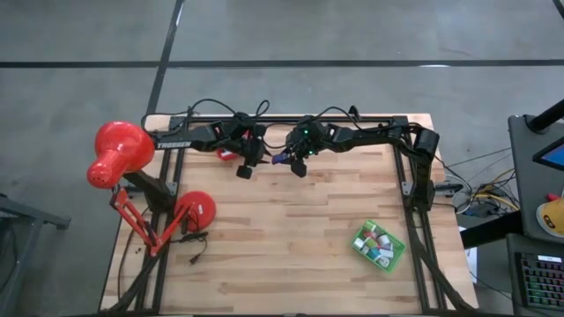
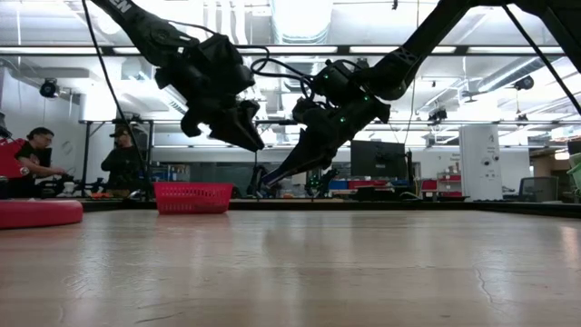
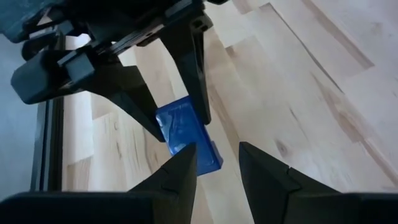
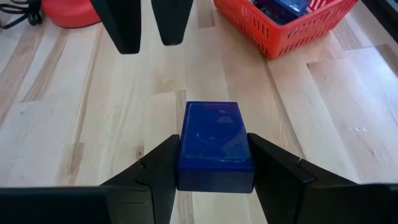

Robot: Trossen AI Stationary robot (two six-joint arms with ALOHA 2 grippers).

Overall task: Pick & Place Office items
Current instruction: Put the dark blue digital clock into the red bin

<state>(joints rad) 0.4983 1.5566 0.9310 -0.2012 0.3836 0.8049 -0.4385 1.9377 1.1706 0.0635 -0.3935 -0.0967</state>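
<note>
a navy block (image 4: 216, 144) sits clamped between the fingers of the right tool (image 4: 214, 168), held in the air above the far middle of the counter (image 1: 291, 238). facing it, the left tool (image 3: 217, 163) hangs parted and empty. several office items (image 1: 377, 244) already fill the green tray (image 1: 363, 249) near the right edge; more wait in the red tray (image 4: 292, 34), so the job looks partly done.

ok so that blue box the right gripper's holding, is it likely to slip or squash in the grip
The blue box looks like a hard-sided rectangular case, so it probably won't squash. The right gripper clamps its two flat long sides, which should resist twisting. Its surface looks glossy, so it might slide a little if the grip eases. The left gripper is open close by.
</note>
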